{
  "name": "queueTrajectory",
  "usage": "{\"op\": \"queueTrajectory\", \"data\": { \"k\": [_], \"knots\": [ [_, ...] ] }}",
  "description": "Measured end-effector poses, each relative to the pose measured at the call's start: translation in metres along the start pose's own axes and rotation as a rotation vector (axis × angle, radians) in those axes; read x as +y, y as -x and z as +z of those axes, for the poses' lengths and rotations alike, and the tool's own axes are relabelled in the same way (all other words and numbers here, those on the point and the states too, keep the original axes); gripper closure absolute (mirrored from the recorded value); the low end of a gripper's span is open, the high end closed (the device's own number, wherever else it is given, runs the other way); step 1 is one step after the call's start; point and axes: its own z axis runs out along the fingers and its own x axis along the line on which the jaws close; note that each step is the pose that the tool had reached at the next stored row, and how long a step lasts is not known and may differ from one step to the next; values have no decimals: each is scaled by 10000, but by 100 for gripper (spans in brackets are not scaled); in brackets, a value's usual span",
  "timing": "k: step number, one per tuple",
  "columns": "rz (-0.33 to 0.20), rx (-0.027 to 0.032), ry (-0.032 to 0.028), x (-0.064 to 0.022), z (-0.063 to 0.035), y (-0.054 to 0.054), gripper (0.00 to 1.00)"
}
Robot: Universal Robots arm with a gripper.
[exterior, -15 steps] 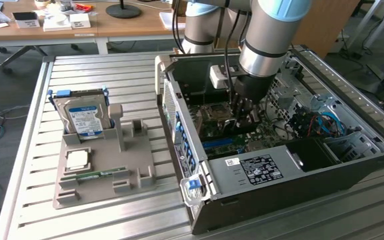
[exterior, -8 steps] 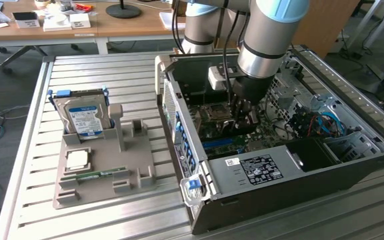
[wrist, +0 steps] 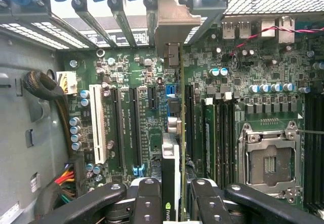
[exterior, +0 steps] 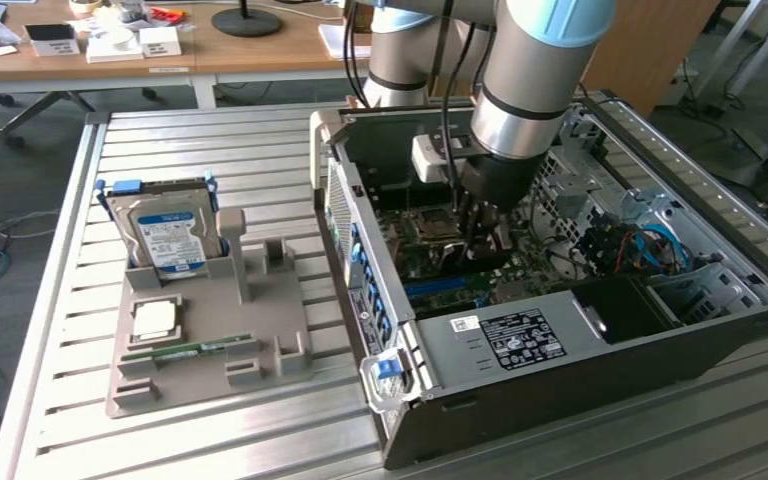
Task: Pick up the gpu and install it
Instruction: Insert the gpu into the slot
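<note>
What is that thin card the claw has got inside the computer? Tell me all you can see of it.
It is the gpu, seen edge-on: a thin circuit card with a raised cooler part bearing a logo, and a bent silver metal bracket at its far end. It stands on edge, square to the green motherboard, its bracket up against the rear slot openings of the case. The claw pinches it from both sides. Whether its edge is seated in a slot cannot be told.
</note>
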Motion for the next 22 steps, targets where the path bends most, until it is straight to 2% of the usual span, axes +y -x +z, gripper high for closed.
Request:
{"op": "queueTrajectory", "data": {
  "k": [6,22],
  "knots": [
    [0,-1,-1,42,1,-3,73],
    [1,1,0,90,-1,-41,73]
  ]
}}
